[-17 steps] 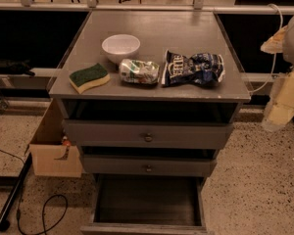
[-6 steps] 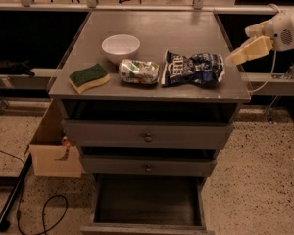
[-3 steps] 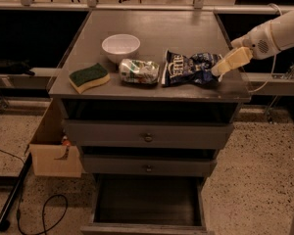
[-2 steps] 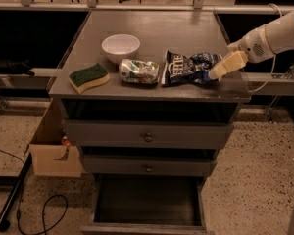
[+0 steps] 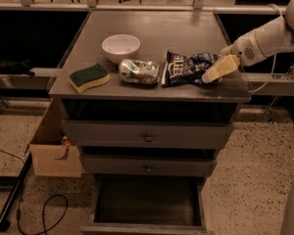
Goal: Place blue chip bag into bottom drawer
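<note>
The blue chip bag [image 5: 188,68], dark navy foil with a white lettered label at its left end, lies on top of the grey cabinet [image 5: 152,28], right of centre. My gripper [image 5: 209,76] reaches in from the right on a white arm and sits at the bag's right end, its cream fingers low over the bag. The bottom drawer [image 5: 148,204] is pulled out below, showing a dark interior with nothing visible inside.
A green-and-white foil bag [image 5: 138,71], a white bowl [image 5: 120,46] and a green-and-yellow sponge [image 5: 89,77] lie left of the chip bag. Two upper drawers with small knobs [image 5: 148,137] are shut. A cardboard box [image 5: 54,153] and a black cable lie on the floor at left.
My gripper has come from the right, down and leftward onto the right end of the blue chip bag. The bag and the other items have not moved.
</note>
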Robot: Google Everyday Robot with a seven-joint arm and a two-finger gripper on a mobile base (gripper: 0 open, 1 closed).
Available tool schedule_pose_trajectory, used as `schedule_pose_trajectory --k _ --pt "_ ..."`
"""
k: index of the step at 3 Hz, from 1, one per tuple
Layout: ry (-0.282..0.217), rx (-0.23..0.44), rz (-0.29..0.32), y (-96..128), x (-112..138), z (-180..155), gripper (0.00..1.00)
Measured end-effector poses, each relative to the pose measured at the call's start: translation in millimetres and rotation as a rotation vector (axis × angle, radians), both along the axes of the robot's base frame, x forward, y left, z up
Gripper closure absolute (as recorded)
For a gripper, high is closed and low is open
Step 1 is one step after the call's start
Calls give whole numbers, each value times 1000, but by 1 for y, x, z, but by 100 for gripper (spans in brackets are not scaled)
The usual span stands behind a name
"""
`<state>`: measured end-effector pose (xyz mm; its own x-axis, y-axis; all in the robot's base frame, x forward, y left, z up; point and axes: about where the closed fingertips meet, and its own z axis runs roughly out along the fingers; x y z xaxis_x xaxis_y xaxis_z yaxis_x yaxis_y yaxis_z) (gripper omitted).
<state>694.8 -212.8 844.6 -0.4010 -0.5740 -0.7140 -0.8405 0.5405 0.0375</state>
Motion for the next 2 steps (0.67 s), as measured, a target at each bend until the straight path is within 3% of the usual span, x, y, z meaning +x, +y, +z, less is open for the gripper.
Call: schedule_pose_trajectory --k 2 --pt "0 0 0 0 0 0 43"
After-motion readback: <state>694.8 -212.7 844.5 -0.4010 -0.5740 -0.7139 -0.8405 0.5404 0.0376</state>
